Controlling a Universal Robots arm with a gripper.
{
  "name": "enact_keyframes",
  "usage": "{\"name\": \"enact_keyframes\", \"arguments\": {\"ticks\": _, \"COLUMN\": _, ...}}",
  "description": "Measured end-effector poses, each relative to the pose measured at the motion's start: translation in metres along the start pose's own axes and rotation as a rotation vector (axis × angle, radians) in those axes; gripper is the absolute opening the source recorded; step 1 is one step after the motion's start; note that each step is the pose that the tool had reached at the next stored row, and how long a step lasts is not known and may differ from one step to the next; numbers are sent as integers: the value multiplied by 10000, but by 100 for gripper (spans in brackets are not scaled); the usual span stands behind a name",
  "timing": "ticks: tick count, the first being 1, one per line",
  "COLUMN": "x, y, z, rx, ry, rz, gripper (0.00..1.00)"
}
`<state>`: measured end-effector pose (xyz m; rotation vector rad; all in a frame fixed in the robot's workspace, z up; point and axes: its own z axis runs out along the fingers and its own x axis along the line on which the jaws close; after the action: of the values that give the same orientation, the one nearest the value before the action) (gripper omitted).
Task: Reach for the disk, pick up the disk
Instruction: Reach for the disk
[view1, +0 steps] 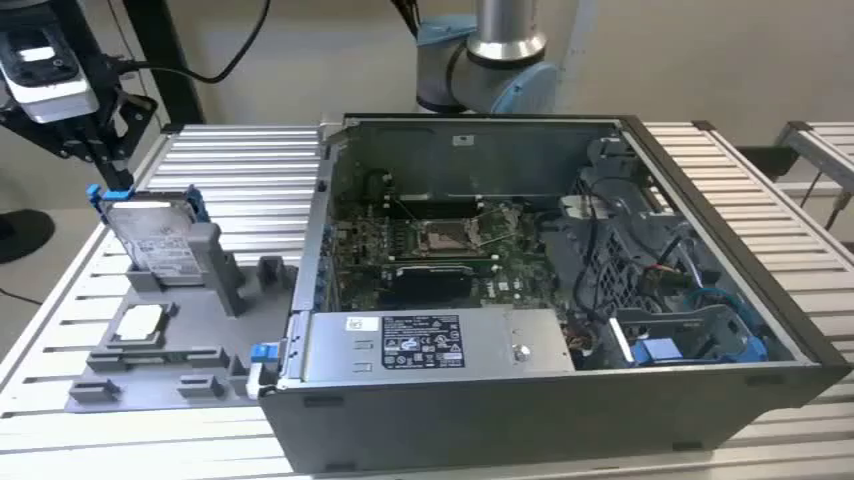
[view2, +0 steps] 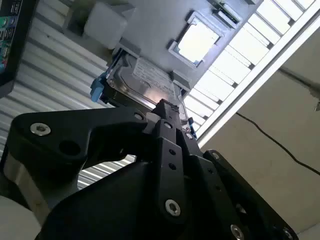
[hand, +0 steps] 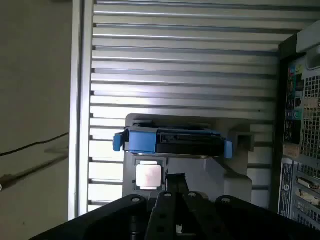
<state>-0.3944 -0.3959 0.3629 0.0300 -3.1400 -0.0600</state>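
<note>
The disk (view1: 151, 237) is a silver hard drive with a white label and blue bracket ends. It stands on edge in a grey holder (view1: 220, 285) at the exterior view's left. Both wrist views look along the black fingers at the disk (view2: 142, 80) (hand: 175, 141). My gripper (view1: 103, 157) hangs just above the disk's upper edge, apart from it. In the wrist views the gripper (view2: 164, 106) (hand: 176, 178) comes to one narrow tip, fingers together, nothing between them.
A small square silver chip (view1: 140, 322) lies on the grey holder in front of the disk. An open computer case (view1: 587, 420) fills the middle, with a labelled silver box (view1: 427, 345) at its front. A slatted metal table (view1: 254, 165) carries everything.
</note>
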Motion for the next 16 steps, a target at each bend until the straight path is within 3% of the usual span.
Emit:
{"name": "enact_keyframes", "arguments": {"ticks": 13, "x": 0, "y": 0, "z": 0, "rx": 0, "ry": 0, "rz": 0, "gripper": 0}}
{"name": "enact_keyframes", "arguments": {"ticks": 16, "x": 0, "y": 48, "z": 1, "rx": 3, "ry": 2, "rz": 1, "gripper": 0}}
